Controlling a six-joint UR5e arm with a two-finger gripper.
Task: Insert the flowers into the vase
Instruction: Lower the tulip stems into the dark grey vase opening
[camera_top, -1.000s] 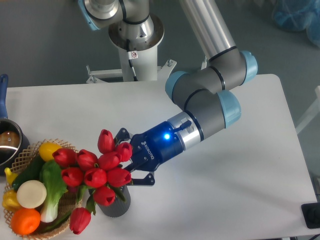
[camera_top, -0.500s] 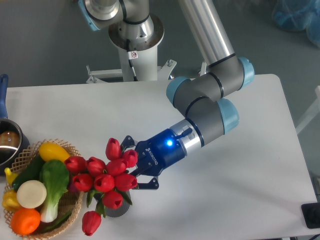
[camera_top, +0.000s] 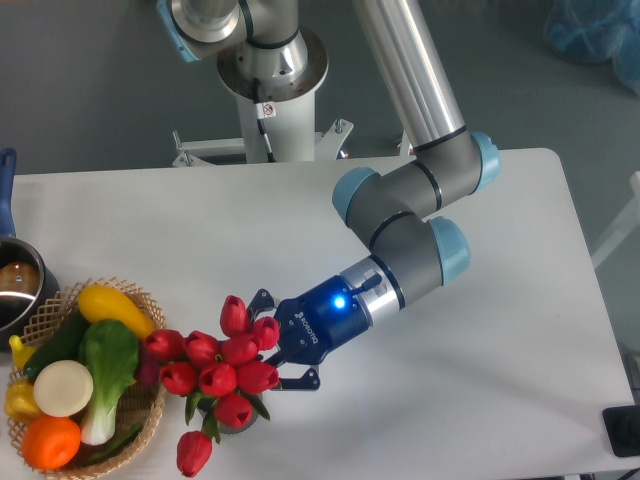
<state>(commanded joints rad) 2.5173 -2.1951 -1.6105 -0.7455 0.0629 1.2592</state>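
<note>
The pincer (camera_top: 268, 342) grips the bunch of red artificial tulips (camera_top: 222, 362), whose stems drop into the short dark grey ribbed vase (camera_top: 232, 422) directly beneath, near the bench's front edge.

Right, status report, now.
Gripper shut on red tulip bunch. Bunch sits over the dark grey vase, mostly hiding it. Wicker basket close beside.

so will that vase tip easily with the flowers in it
Probably somewhat. The vase looks short and narrow, and the flowers spread much wider than its mouth, so the load seems top-heavy. One bloom droops low to the left, which may pull it that way. The gripper is at the bunch; whether it holds the stems is hidden.
</note>
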